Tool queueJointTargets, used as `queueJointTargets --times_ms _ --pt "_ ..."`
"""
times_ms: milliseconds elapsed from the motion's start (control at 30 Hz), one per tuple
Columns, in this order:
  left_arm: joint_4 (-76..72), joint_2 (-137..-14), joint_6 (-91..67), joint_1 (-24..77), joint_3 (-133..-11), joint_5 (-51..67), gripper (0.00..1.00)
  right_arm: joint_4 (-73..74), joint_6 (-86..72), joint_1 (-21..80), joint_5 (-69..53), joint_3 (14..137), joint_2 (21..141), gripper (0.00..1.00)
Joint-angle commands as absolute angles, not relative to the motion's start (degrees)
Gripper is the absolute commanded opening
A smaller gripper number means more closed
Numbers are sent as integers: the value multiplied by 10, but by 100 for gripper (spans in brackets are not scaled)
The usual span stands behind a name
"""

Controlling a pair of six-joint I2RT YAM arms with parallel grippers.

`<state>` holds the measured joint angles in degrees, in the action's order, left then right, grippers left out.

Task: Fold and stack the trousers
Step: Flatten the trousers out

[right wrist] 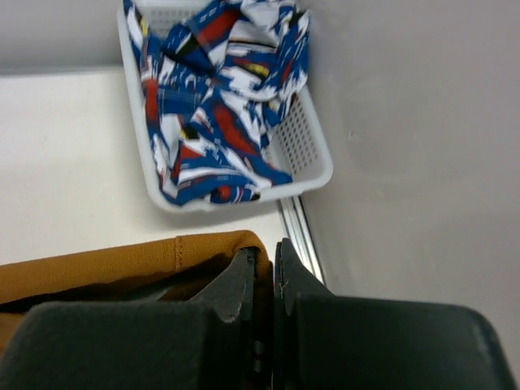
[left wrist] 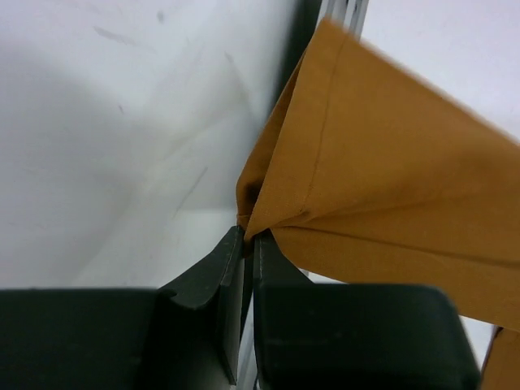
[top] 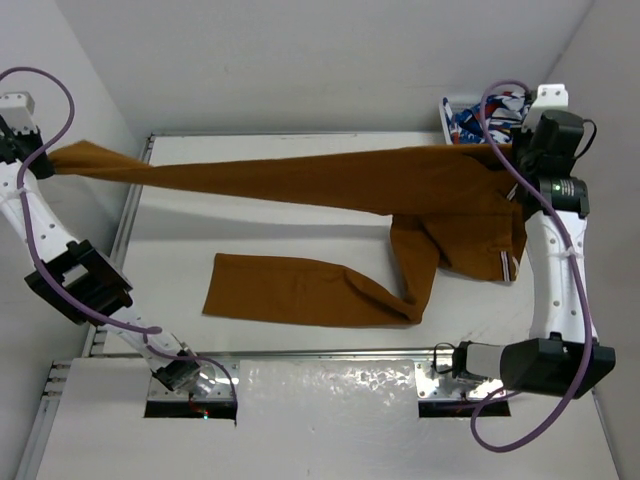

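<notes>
white table (top: pixel 260 228) bears trousers (top: pixel 330 180) near basket (right wrist: pixel 305 142) of patterned cloth (right wrist: pixel 215 106).

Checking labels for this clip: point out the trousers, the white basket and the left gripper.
trousers (top: pixel 330 180): top external view, on the stretched upper leg.
white basket (right wrist: pixel 302 134): right wrist view, on its mesh side wall.
left gripper (left wrist: pixel 249 237): left wrist view, between fingertips pinching the cloth.

White table (top: pixel 250 225) with trousers (top: pixel 300 290); basket (right wrist: pixel 307 140)
</notes>
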<state>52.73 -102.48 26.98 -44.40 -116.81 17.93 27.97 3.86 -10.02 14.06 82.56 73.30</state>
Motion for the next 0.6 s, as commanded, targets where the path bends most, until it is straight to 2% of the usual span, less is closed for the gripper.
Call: queueJointTargets --times_ms 0,267,567 --pt "505 -1014 293 -461 -1148 138 0 223 58 -117 139 796 702 0" --pt "500 -1013 291 -461 -1144 126 0 236 51 -117 107 805 697 0" --pt "469 -999 270 -460 -1136 82 0 214 71 -117 99 744 645 0"
